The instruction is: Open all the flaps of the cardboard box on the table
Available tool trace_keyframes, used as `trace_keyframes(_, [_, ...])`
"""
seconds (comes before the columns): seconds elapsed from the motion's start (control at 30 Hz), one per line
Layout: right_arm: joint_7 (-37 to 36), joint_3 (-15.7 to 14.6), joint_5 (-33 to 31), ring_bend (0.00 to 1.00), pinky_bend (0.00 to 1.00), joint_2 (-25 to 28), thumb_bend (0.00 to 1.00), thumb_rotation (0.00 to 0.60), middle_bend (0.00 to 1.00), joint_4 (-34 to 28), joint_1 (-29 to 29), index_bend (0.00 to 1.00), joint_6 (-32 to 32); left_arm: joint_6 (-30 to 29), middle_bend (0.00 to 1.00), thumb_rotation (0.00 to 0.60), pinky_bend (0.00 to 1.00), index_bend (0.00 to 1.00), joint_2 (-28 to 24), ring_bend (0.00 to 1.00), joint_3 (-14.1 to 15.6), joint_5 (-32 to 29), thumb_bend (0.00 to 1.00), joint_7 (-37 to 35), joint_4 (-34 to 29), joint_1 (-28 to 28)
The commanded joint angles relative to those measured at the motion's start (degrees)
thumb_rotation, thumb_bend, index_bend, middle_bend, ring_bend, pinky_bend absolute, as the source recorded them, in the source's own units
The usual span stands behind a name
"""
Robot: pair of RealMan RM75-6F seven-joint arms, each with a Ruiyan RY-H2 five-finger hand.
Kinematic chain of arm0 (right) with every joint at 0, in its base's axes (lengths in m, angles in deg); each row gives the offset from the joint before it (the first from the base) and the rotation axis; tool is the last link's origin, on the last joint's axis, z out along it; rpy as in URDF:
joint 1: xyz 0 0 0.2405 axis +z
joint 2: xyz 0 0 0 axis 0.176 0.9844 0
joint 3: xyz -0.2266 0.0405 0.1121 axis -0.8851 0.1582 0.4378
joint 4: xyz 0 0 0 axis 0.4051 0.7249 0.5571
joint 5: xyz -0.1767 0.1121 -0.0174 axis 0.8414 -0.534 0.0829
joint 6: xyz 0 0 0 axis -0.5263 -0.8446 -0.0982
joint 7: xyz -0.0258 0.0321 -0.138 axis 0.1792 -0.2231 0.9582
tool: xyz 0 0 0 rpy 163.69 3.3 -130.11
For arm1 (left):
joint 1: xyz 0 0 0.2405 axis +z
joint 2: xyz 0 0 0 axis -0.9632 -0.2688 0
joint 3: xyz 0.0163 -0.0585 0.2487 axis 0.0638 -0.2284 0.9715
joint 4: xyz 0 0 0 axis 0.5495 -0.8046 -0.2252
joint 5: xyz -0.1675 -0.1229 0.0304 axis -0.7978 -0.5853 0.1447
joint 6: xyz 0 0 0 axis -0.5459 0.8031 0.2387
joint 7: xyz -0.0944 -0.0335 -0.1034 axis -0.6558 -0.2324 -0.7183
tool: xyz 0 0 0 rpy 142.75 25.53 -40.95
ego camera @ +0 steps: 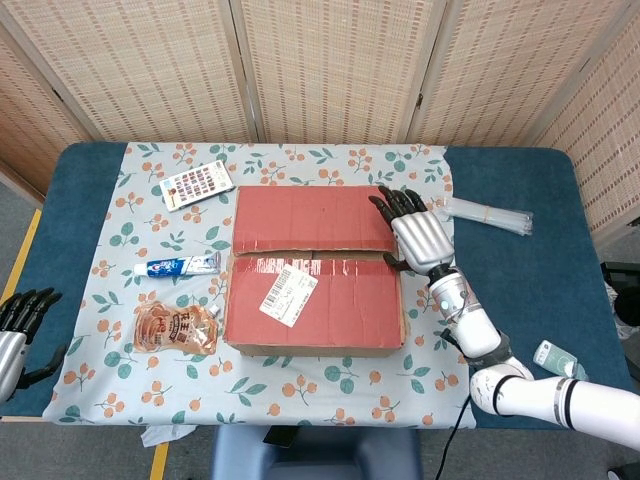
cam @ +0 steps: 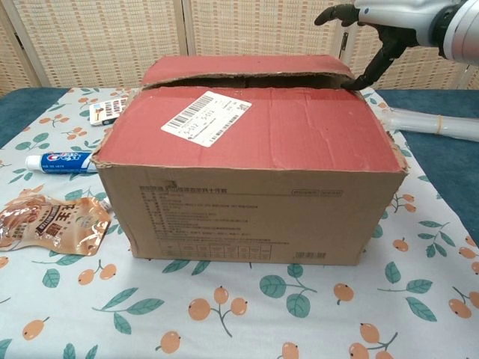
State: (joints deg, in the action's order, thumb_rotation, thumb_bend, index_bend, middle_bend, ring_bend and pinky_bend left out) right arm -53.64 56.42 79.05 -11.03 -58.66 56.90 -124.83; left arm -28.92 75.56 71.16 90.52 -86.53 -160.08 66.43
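Observation:
The cardboard box with a red top stands in the middle of the table. Its far flap is raised a little along the centre seam. The near flap, bearing a white label, lies flat. My right hand hovers over the box's right end, fingers spread above the far flap's corner. Its thumb touches the seam edge there. My left hand hangs open off the table's front left corner, far from the box.
Left of the box lie a remote, a toothpaste tube and a brown pouch. A clear plastic roll lies right of the box. A small bottle sits near the front right.

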Motion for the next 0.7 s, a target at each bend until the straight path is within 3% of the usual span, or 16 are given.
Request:
trace_keyframes(0.03, [0.6, -0.1, -0.8, 0.0, 0.0, -1.3, 0.34, 0.6, 0.0, 1.9, 1.2, 0.05, -0.2, 0.0, 0.12, 0.6, 0.0, 0.14, 0.0, 0.06, 0.0, -0.1, 0.47, 0.1, 0.0, 0.0])
trace_keyframes(0.3, [-4.0, 2.0, 1.7, 0.0, 0.0, -5.3, 0.34, 0.6, 0.0, 9.9, 4.3, 0.05, 0.2, 1.5, 0.12, 0.6, 0.0, 0.14, 0.0, 0.06, -0.3, -1.0, 0.47, -0.3, 0.5, -0.4])
trace_keyframes(0.7, [-12.1, 7.9, -1.3, 0.01, 0.0, -7.5, 0.34, 0.6, 0.0, 22.1, 11.6, 0.06, 8.4, 4.4, 0.12, 0.6, 0.0, 0.14, 0.2, 0.06, -1.3, -3.9, 0.47, -1.6, 1.5, -1.1])
